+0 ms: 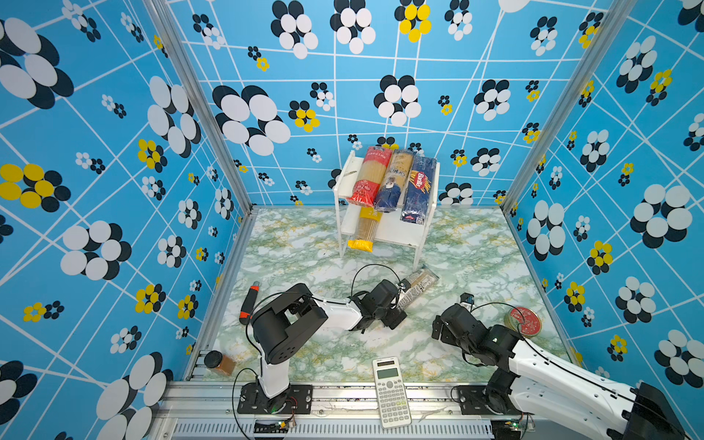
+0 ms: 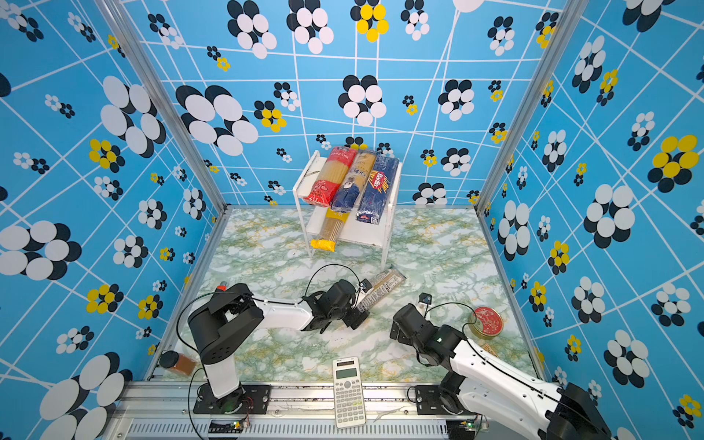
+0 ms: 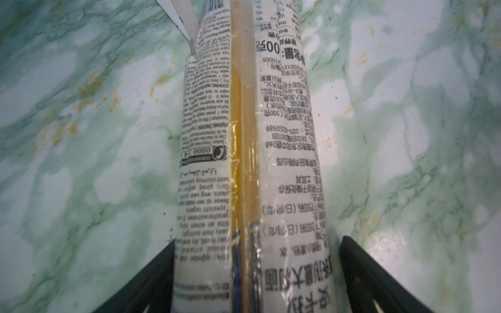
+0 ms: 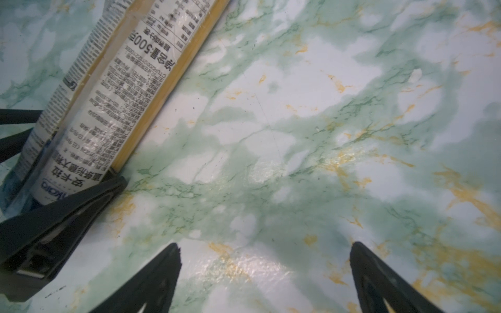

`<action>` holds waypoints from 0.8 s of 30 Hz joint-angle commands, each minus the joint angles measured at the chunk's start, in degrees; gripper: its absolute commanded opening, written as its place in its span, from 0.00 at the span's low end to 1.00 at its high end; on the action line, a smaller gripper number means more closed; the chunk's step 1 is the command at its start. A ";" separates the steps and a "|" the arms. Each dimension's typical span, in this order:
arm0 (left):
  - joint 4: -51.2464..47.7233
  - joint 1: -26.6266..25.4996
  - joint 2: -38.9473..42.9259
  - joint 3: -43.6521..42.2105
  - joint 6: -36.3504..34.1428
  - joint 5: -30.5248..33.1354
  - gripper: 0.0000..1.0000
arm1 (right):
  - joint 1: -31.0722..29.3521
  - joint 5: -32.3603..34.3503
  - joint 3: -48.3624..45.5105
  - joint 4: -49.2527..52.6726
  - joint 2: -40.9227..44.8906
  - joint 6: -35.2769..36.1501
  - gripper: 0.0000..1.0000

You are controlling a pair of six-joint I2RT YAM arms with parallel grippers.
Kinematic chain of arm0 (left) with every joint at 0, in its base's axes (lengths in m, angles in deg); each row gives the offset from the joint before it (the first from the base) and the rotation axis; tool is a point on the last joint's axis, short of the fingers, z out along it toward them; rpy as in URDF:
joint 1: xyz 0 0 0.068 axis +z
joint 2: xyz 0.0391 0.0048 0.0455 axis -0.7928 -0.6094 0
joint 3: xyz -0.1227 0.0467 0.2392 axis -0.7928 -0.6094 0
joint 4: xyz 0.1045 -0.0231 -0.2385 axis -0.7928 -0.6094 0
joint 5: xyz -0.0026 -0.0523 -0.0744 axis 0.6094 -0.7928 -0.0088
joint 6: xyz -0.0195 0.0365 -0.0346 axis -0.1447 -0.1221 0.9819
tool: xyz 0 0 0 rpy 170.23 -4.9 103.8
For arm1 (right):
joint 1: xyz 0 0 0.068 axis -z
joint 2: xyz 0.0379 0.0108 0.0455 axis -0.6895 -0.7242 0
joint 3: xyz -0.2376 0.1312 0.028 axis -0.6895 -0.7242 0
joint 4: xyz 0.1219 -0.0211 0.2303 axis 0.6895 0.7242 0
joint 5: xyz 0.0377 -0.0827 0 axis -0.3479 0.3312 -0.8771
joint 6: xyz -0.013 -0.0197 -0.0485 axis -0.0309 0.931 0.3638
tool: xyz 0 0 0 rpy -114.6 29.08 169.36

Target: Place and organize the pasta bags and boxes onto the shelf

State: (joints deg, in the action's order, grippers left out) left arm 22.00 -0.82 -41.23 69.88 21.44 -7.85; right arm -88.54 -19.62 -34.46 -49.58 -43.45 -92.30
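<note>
Lying flat, spaghetti pack [image 1: 419, 286], long axis diagonal, far end toward shelf [image 1: 396, 230]

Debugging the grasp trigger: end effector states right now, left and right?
Left end effector: open, straddling the spaghetti bag, not clamped on it.
Right end effector: open, holding nothing.

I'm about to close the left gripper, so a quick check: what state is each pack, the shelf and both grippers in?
red-ended bag: on top tier
navy-ended bag: on top tier
Barilla box: on top tier
yellow bag: lower tier, front end overhanging
printed pack: flat on table
left gripper: open, astride printed pack
right gripper: open, empty
shelf: upright
</note>
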 commanded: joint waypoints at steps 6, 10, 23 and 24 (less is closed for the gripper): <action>-4.69 -0.34 -2.50 -1.06 -0.63 0.29 0.83 | 0.39 1.79 -0.52 1.70 0.33 -0.66 0.99; -3.30 -0.25 -2.63 -2.11 0.20 -0.74 0.83 | 0.41 1.86 -0.27 1.88 0.35 -0.61 0.99; -1.06 -0.07 -3.97 -3.98 2.06 -2.78 0.81 | 0.48 2.09 0.06 1.99 0.18 -0.30 0.99; -1.14 -0.08 -4.00 -3.99 1.98 -2.75 0.80 | 0.52 2.09 0.01 1.99 0.18 -0.31 0.99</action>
State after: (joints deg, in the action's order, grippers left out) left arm 26.37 -0.65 -42.06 68.35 23.54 -8.55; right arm -88.39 -18.78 -34.46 -49.58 -43.45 -92.28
